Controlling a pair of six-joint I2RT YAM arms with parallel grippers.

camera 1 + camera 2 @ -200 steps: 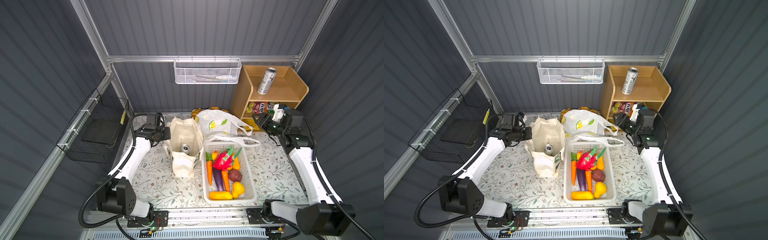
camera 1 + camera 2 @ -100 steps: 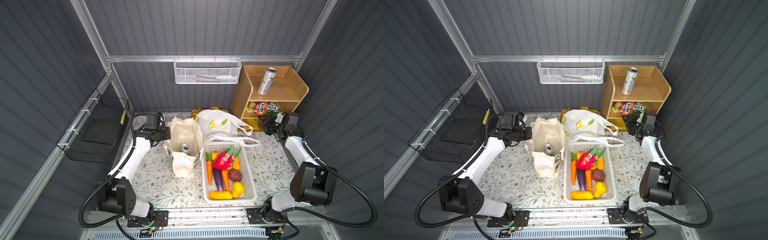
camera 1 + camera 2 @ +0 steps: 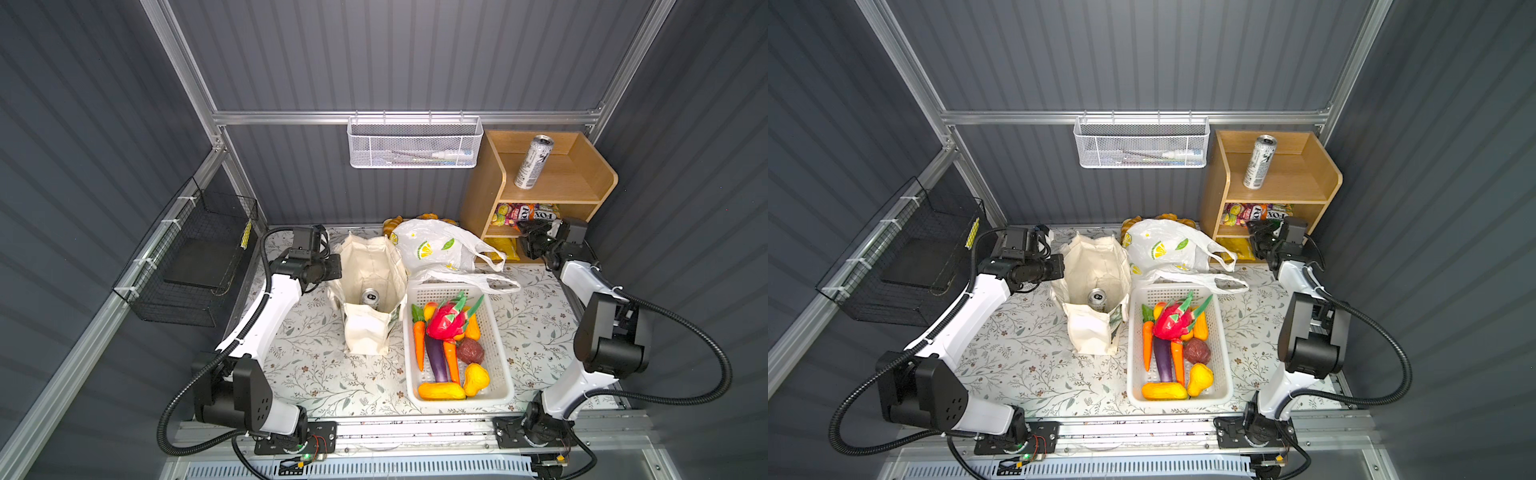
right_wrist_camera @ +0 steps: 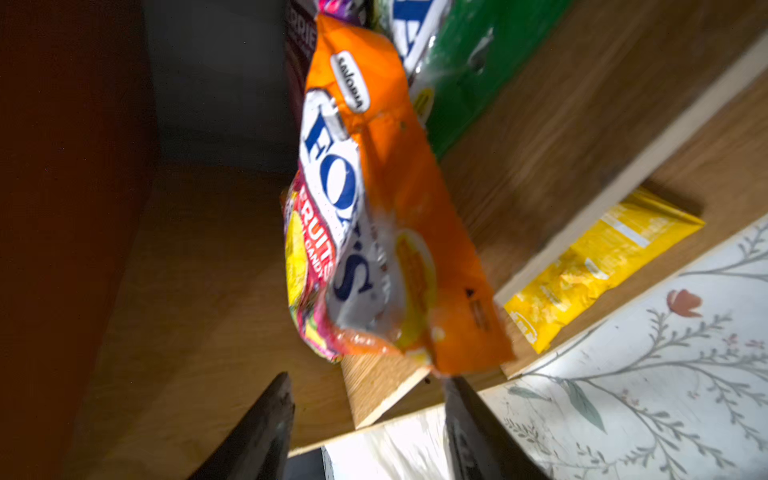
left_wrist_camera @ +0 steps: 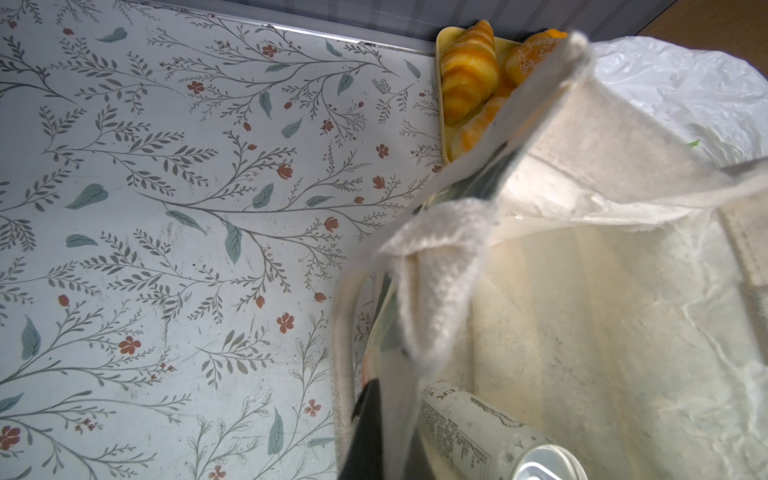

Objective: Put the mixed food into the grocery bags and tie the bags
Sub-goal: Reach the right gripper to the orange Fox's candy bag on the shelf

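My left gripper (image 3: 336, 266) (image 5: 390, 409) is shut on the rim of the cream canvas tote (image 3: 371, 266) (image 3: 1096, 266), which stands open. A silver can (image 3: 370, 296) (image 5: 478, 432) lies inside it. My right gripper (image 3: 524, 233) (image 4: 368, 386) is open at the wooden shelf's middle level, just short of an orange candy packet (image 4: 390, 208); a green packet (image 4: 465, 70) lies behind it. A second can (image 3: 533, 162) (image 3: 1259, 162) stands on the shelf top. The lemon-print plastic bag (image 3: 432, 249) (image 3: 1163, 247) lies behind the basket. The purple eggplant (image 3: 436, 357) lies in the basket.
The white perforated basket (image 3: 498, 332) holds carrots, a dragon fruit (image 3: 446, 322) and yellow fruit. Croissants on a tray (image 5: 469, 75) sit at the back wall. A yellow packet (image 4: 602, 266) lies on the shelf's bottom level. A wire basket (image 3: 415, 143) hangs on the back wall.
My right arm has swung in toward the wooden shelf, bringing its gripper up to the candy packets with the jaws a little narrower. The left arm has not moved.
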